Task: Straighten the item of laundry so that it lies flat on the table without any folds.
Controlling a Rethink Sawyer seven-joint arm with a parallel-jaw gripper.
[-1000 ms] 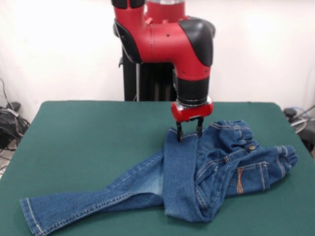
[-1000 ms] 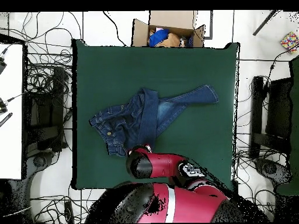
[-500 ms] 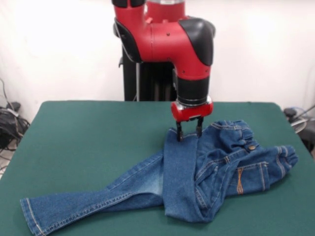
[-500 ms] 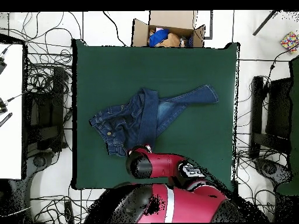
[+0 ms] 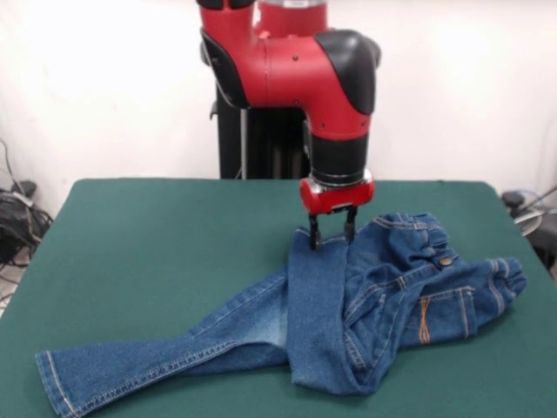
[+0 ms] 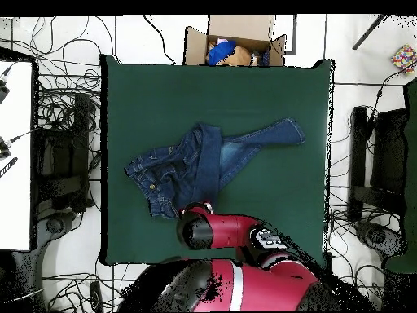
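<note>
Where table (image 6: pixel 269 106) ends, cardboard box (image 6: pixel 236 45) holds blue and tan items; jeans (image 5: pixel 348 305) crumpled – one leg folded over, gripper (image 5: pixel 329 237) jaws spread at its hem.

no legible text, arm marking perhaps

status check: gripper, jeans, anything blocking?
Gripper open, fingers straddling hem of folded-over leg. Jeans not flat: one leg doubled across the other, which is stretched out on table. Nothing in the way.
</note>
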